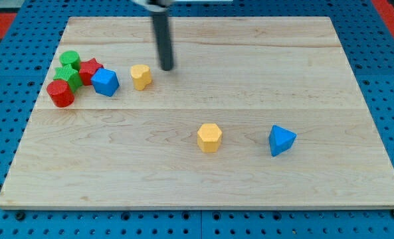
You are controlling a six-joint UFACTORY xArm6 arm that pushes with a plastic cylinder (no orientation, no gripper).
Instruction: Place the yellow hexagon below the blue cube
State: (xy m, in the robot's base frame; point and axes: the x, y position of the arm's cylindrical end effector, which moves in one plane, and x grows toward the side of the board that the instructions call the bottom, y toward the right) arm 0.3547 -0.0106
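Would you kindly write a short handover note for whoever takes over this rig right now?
My tip rests on the board near the view's top, just right of the small yellow block, touching nothing.
The blue cube sits at the view's left, against the cluster of red and green blocks.
The yellow hexagon lies mid-board, far right of the cube, with the blue triangular block to its right.
Done: nothing visible yet.
Left: push the hexagon leftward to just below the cube.
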